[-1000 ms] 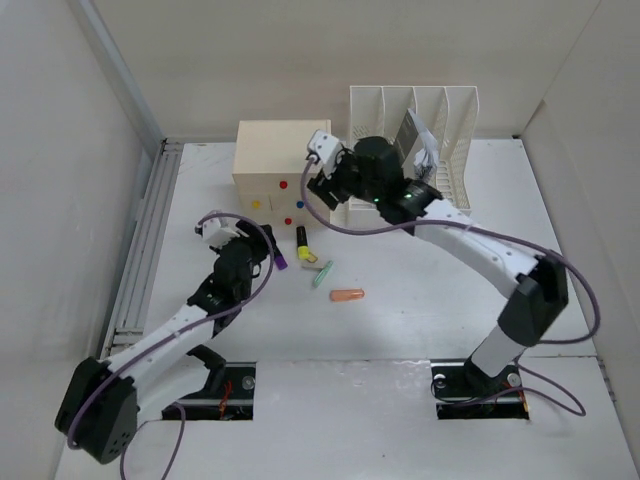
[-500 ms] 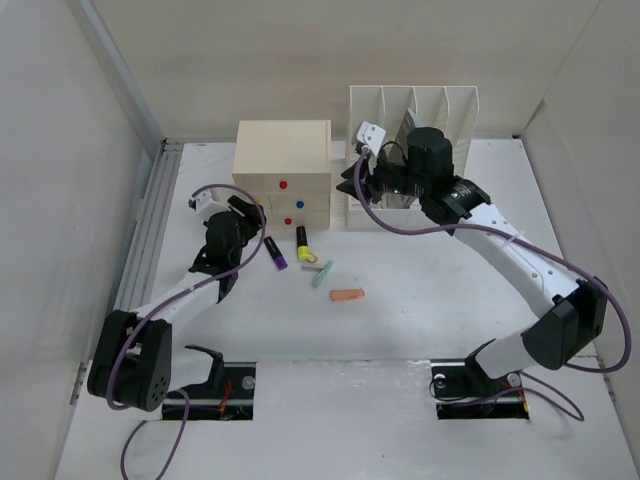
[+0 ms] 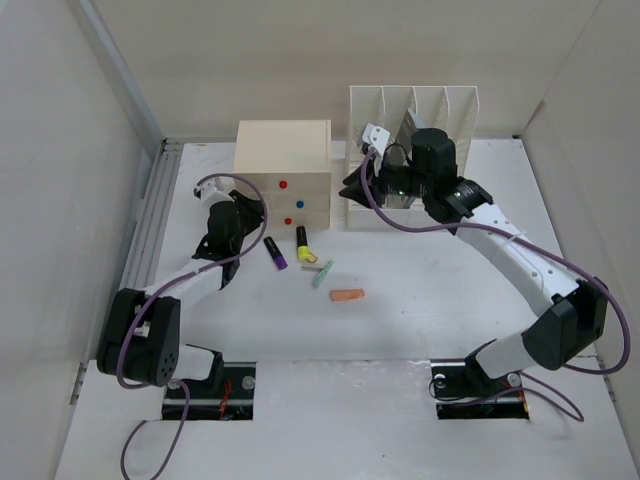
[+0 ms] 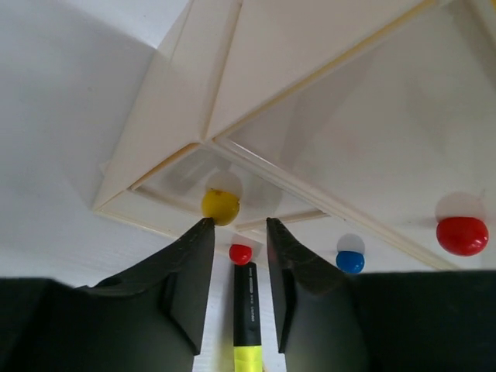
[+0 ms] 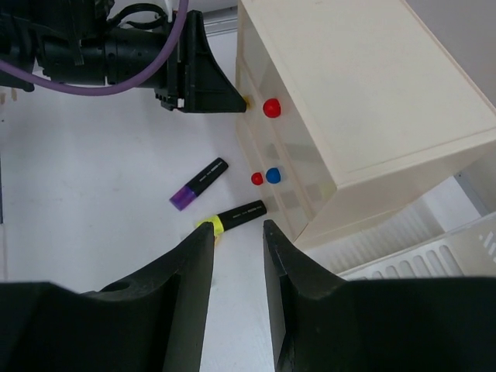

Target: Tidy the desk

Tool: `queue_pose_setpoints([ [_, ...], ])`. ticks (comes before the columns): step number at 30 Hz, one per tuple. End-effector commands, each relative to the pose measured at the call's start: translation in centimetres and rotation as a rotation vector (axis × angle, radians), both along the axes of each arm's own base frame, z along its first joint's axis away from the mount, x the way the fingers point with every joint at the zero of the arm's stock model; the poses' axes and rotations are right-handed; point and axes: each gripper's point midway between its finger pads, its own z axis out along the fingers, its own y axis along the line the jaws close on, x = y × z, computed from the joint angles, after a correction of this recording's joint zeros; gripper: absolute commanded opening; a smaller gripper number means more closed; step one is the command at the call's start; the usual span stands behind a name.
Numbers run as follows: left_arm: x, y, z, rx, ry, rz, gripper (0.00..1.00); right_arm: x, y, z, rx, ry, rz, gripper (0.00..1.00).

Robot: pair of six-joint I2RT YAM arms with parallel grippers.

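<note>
1. The left tool [image 4: 237, 226] has its fingers apart, with the yellow knob [image 4: 220, 206] of the drawer box [image 4: 325, 93] just past its tips.
2. The right tool [image 5: 236, 231] has its fingers apart and grips nothing; a yellow marker [image 5: 240, 211] lies beneath its tips.
3. The tabletop [image 3: 420, 300] spreads below both tools.

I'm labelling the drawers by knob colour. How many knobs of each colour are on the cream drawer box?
Red knobs: 2
Blue knob: 1
Yellow knob: 1
Total: 4
</note>
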Motion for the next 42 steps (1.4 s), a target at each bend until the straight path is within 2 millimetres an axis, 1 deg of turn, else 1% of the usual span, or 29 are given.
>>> queue_pose_setpoints([
  [1, 1.5, 0.0, 3.5, -0.018, -0.1, 0.001, 0.28, -0.9, -0.2, 1.9, 0.047, -0.027, 0.027, 0.37],
  [6, 1.6, 0.0, 2.8, -0.013, -0.082, 0.001, 0.25, -0.8, -0.2, 2.1, 0.052, -0.034, 0.027, 0.37],
  [7, 1.7, 0.4, 2.3, -0.01, -0.07, 0.011, 0.25, -0.8, -0.2, 2.1, 0.052, -0.035, 0.027, 0.37],
  [8, 1.7, 0.4, 2.2, -0.01, -0.07, 0.012, 0.27, -0.8, -0.2, 2.1, 0.052, -0.035, 0.027, 0.37],
  [9, 1.8, 0.4, 1.9, -0.008, -0.061, 0.012, 0.31, -0.8, -0.2, 2.1, 0.052, -0.035, 0.027, 0.37],
  [10, 1.9, 0.8, 1.9, -0.008, -0.061, 0.021, 0.32, -0.9, -0.2, 2.1, 0.055, -0.026, 0.025, 0.37],
  [11, 1.9, 0.8, 1.4, -0.005, -0.051, 0.021, 0.34, -1.0, -0.1, 2.1, 0.057, -0.025, 0.034, 0.37],
  [13, 2.0, 1.2, 1.4, -0.005, -0.05, 0.03, 0.39, -1.0, -0.1, 2.1, 0.057, -0.025, 0.034, 0.37],
  [14, 2.2, 1.0, 1.9, -0.009, -0.059, 0.021, 0.41, -0.8, 0.0, 1.7, 0.052, -0.017, 0.034, 0.37],
  [18, 2.2, 1.0, 1.5, -0.007, -0.05, 0.021, 0.43, -0.8, 0.0, 1.7, 0.052, -0.017, 0.034, 0.37],
  [20, 2.3, 1.3, 1.1, -0.005, -0.041, 0.03, 0.4, -0.8, 0.0, 1.7, 0.052, -0.017, 0.034, 0.37],
  [21, 2.3, 1.4, 1.1, -0.005, -0.041, 0.03, 0.38, -0.9, 0.0, 1.3, 0.048, -0.009, 0.033, 0.37],
  [22, 2.7, 1.3, 1.4, -0.007, -0.051, 0.03, 0.33, -0.9, 0.0, 1.3, 0.048, -0.009, 0.033, 0.37],
  [24, 2.7, 1.7, 1.4, -0.007, -0.052, 0.039, 0.27, -0.7, 0.1, 0.9, 0.044, -0.001, 0.033, 0.37],
  [25, 2.7, 1.5, 1.0, -0.008, -0.042, 0.031, 0.24, -0.7, 0.1, 0.9, 0.044, -0.001, 0.033, 0.37],
  [26, 2.9, 1.5, 1.4, -0.01, -0.051, 0.031, 0.21, -0.7, 0.1, 0.9, 0.044, -0.001, 0.033, 0.37],
  [27, 2.9, 1.5, 1.4, -0.01, -0.051, 0.031, 0.15, -0.7, 0.1, 0.9, 0.044, -0.001, 0.033, 0.37],
  [29, 2.9, 1.5, 1.4, -0.01, -0.051, 0.031, 0.1, -0.7, 0.1, 0.9, 0.044, -0.001, 0.033, 0.37],
  [30, 2.7, 1.5, 1.4, -0.01, -0.051, 0.031, 0.08, -0.7, 0.1, 0.9, 0.044, -0.001, 0.033, 0.37],
  [31, 2.4, 1.6, 0.7, -0.007, -0.036, 0.03, 0.07, -0.7, 0.1, 0.9, 0.044, -0.001, 0.033, 0.37],
  [32, 2.0, 1.5, 1.0, -0.019, -0.044, 0.024, 0.07, -0.8, 0.2, 0.9, 0.045, 0.001, 0.042, 0.37],
  [33, 1.3, 1.6, 0.2, -0.025, -0.026, 0.027, 0.05, -0.7, 0.3, 0.6, 0.041, 0.009, 0.042, 0.37],
  [34, 1.3, 1.6, 0.7, -0.027, -0.037, 0.026, 0.05, -0.8, 0.3, 0.6, 0.043, 0.01, 0.051, 0.37],
  [35, 0.5, 1.5, -0.1, -0.041, -0.029, 0.021, 0.05, -1.1, 0.4, 0.1, 0.041, 0.021, 0.064, 0.37],
  [37, -0.6, 1.7, 0.2, -0.057, -0.047, 0.024, 0.05, -1.1, 0.4, 0.0, 0.032, -0.008, 0.08, 0.37],
  [38, -1.6, 1.7, -0.9, -0.064, -0.025, 0.017, 0.05, -1.2, 0.6, -0.8, 0.027, 0.011, 0.094, 0.37],
  [39, -2.1, 1.8, -0.2, -0.069, -0.047, 0.016, 0.05, -1.4, 0.7, -0.8, 0.026, 0.001, 0.112, 0.38],
  [41, -3.1, 1.6, -0.2, -0.071, -0.055, 0.007, 0.05, -1.4, 0.9, -1.1, 0.025, 0.01, 0.124, 0.38],
  [42, -4.0, 1.4, -0.2, -0.074, -0.066, -0.003, 0.05, -1.2, 0.9, -1.5, 0.019, 0.01, 0.126, 0.38],
])
